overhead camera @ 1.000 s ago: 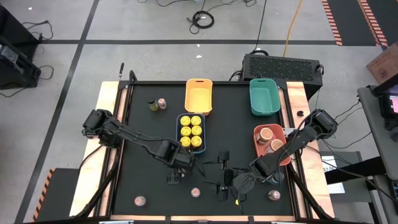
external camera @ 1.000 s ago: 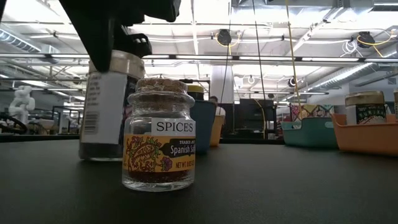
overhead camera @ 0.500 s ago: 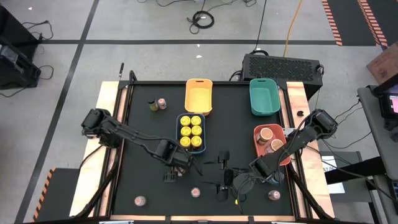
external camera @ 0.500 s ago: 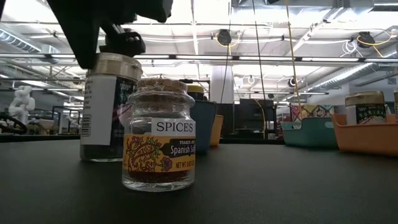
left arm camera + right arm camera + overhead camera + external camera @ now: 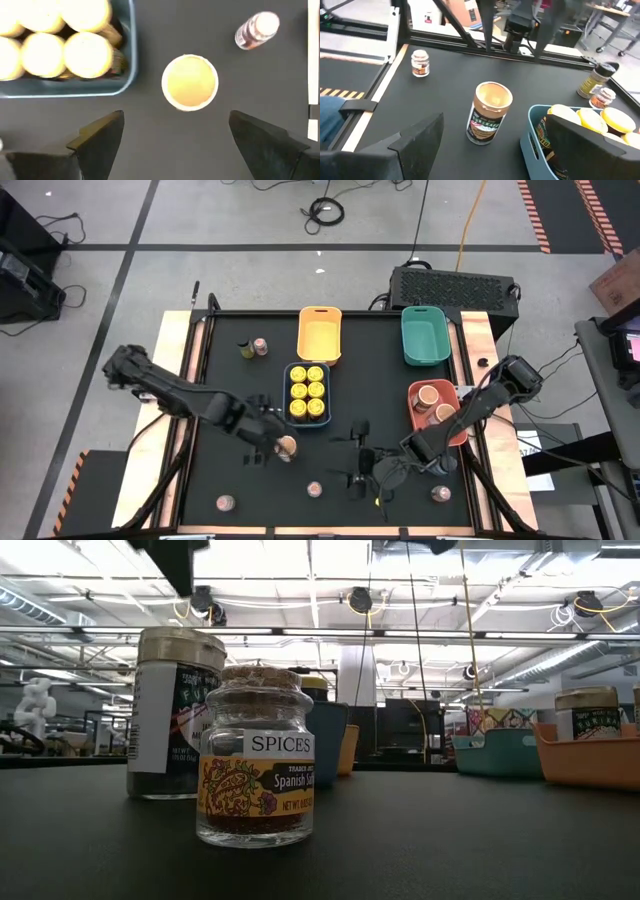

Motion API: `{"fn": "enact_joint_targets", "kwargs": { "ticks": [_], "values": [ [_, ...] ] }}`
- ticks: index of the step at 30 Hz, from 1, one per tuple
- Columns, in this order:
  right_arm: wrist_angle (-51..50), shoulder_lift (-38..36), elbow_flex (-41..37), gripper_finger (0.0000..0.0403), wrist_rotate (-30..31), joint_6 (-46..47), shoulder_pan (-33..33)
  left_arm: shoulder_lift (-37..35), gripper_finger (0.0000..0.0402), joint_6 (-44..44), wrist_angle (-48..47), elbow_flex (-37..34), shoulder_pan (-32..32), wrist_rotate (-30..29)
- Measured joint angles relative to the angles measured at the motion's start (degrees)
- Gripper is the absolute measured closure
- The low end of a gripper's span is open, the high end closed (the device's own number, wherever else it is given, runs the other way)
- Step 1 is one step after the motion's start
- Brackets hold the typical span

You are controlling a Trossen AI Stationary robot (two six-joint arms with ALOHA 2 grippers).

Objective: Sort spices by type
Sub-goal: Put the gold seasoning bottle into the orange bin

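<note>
The black surface (image 5: pixel 230 390) is carrying everything; places here are given rel. to the blue tray (image 5: pixel 307 393). Yellow tray (image 5: pixel 320 334) is sitting just beyond the blue one, green tray (image 5: pixel 424 334) off to its far right, red tray (image 5: pixel 434 406) to its right w/ two peach-topped tubs (image 5: pixel 430 395) standing in it. Blue tray is holding six yellow-lidded jars (image 5: pixel 307 389), packed in pairs. Left gripper (image 5: pixel 262 451) is hovering near the tray's front-left corner, fingers (image 5: pixel 97 142) spread wide, gripping nothing. Right gripper (image 5: pixel 385 475) is hanging front-right of the tray, fingers (image 5: pixel 417 142) also apart & empty. A tan-lidded jar (image 5: pixel 286 446) is standing upright just in front of the tray, beside the left gripper, untouched. A cork-topped saffron jar (image 5: pixel 256 757) is standing further front.
</note>
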Motion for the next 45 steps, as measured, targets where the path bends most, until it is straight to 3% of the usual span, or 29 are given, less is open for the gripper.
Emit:
{"fn": "enact_joint_targets", "kwargs": {
  "ticks": [5,11,15,19,23,28,34,45],
  "values": [
    [0.5,0.6,0.0,0.006,-0.3,4.5,-2.1,-8.0,0.0039,-4.4,0.7,-5.2,-5.4,-11.9],
    [7.3,5.1,0.0,0.006,-8.1,4.8,-6.2,-18.3,0.0038,-7.0,9.3,-18.7,-12.0,-27.1],
    [8.2,8.4,3.5,0.006,-10.5,3.9,-8.7,-25.8,0.0039,-2.5,19.9,-30.0,-13.2,-33.3],
    [-1.3,11.8,11.5,0.006,-11.0,2.1,-10.6,-34.0,0.0039,7.2,33.9,-39.7,-11.3,-36.8],
    [-10.5,15.7,19.8,0.006,-13.9,1.0,-12.1,-43.1,0.0039,19.9,53.8,-49.1,-6.9,-37.3],
    [-12.9,19.7,24.8,0.006,-19.2,-1.8,-13.2,-53.1,0.0039,27.4,71.9,-58.8,-1.4,-30.6],
    [-12.3,22.0,26.3,0.006,-21.5,-2.0,-15.0,-59.3,0.0039,25.9,73.5,-65.7,1.3,-30.8],
    [-10.4,24.9,26.2,0.0059,-25.6,-0.9,-17.2,-60.1,0.0039,24.8,73.8,-66.2,1.9,-27.3]
  ]
}}
